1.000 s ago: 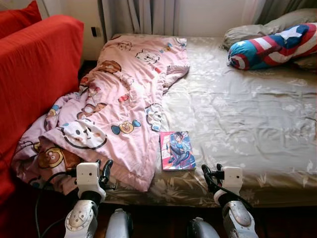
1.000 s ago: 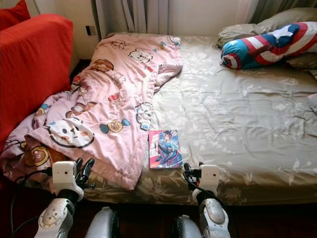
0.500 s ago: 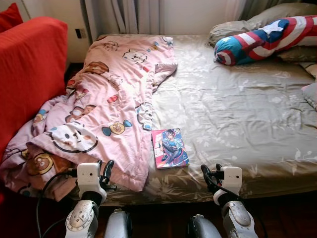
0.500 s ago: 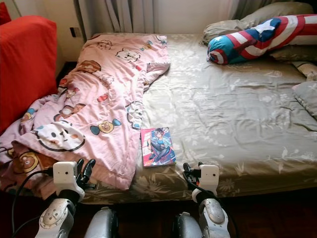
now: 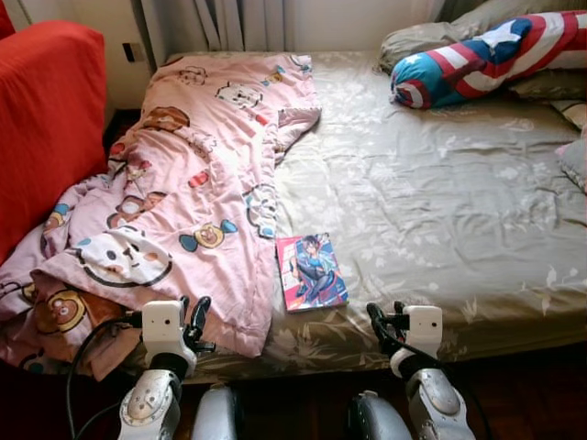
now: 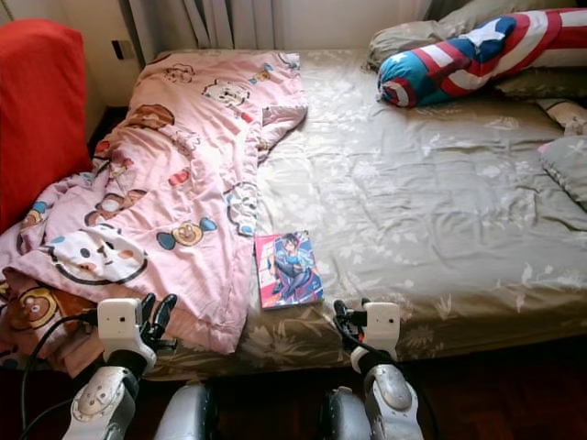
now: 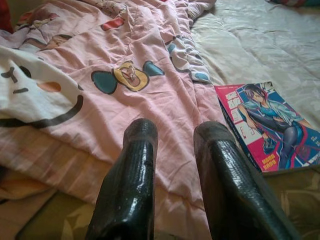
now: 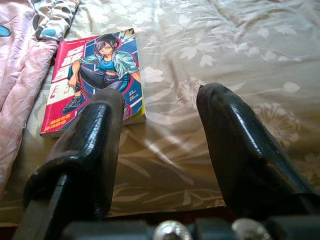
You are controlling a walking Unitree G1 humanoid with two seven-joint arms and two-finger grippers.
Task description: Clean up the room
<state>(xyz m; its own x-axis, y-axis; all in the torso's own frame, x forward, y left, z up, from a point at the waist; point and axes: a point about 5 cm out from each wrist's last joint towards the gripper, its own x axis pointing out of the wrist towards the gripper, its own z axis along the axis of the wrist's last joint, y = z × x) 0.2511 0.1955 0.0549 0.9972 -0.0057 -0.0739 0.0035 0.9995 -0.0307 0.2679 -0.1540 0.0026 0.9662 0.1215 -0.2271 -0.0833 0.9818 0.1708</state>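
Note:
A comic book (image 5: 312, 271) with a pink and blue cover lies flat near the front edge of the bed (image 5: 440, 211). Beside it on the left, a crumpled pink cartoon blanket (image 5: 183, 183) covers that side of the bed and spills over the edge. My left gripper (image 5: 193, 316) hovers open at the bed's front edge over the blanket's corner (image 7: 150, 95), holding nothing. Also empty, my right gripper (image 5: 383, 323) is open just short of the bed edge, a little right of the book (image 8: 95, 75).
A red sofa (image 5: 46, 119) stands close on the left. A red, white and blue star pillow (image 5: 486, 60) and grey pillows (image 5: 431, 37) lie at the bed's far right. Dark wooden floor (image 5: 514, 385) runs below the bed edge.
The camera has turned to the right, so the sofa slides out at the left and more of the bed's right side shows. Both grippers keep their pose; nothing on the bed moved.

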